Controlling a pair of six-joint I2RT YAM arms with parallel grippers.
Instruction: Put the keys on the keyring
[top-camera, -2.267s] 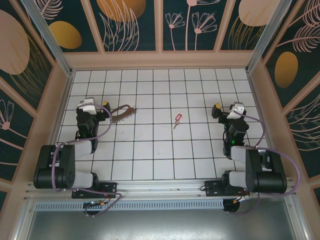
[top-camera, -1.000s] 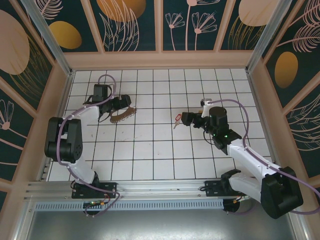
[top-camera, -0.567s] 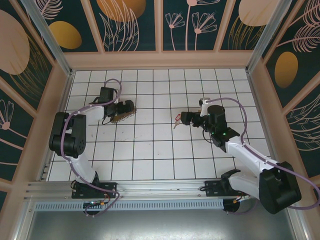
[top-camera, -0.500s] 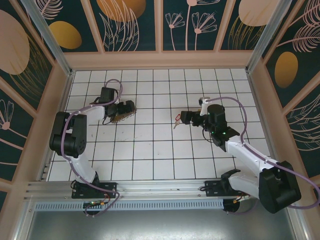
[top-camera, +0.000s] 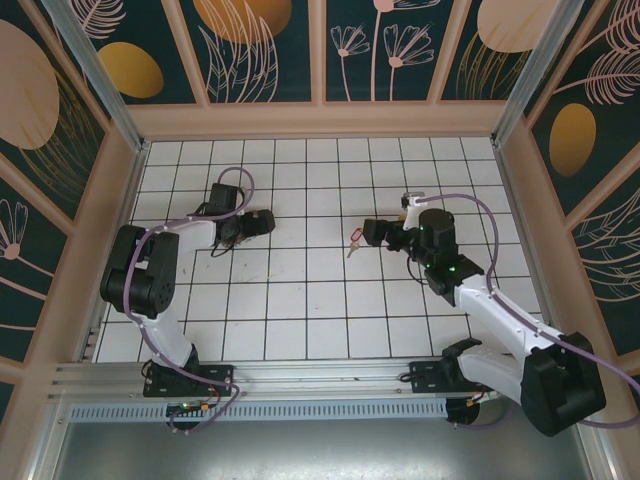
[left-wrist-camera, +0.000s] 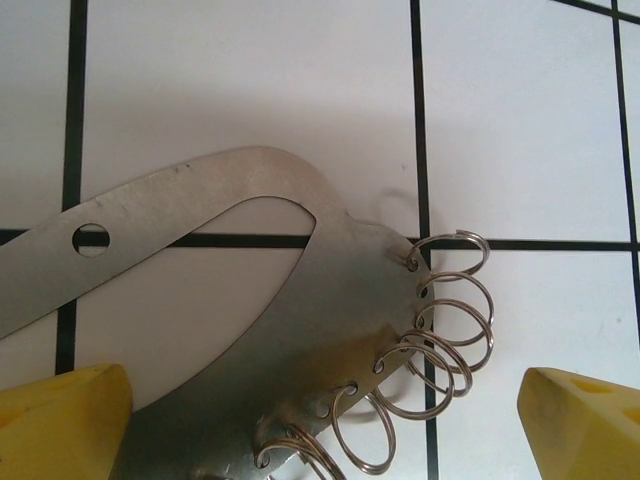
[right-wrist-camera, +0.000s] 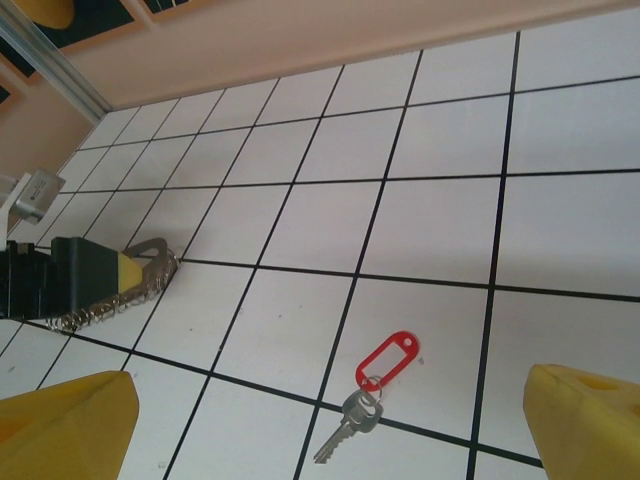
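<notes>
I'm seeing the keys (right-wrist-camera: 385, 362) lying diagonally just ahead of my right end effector (right-wrist-camera: 328, 418), gaping wide, holding nothing

Both arms reached out, jaws open.
L arm bent at elbow on its outer side, forearm angled inward; left gripper (top-camera: 257, 222) low, pointing twd centre, yellow fingertips (left-wrist-camera: 62, 418) wide apart. R arm stretched fwd & inward, right gripper (top-camera: 371, 233) pointing twd centre, tilted down, fingertips (right-wrist-camera: 66, 424) also spread wide.
</notes>
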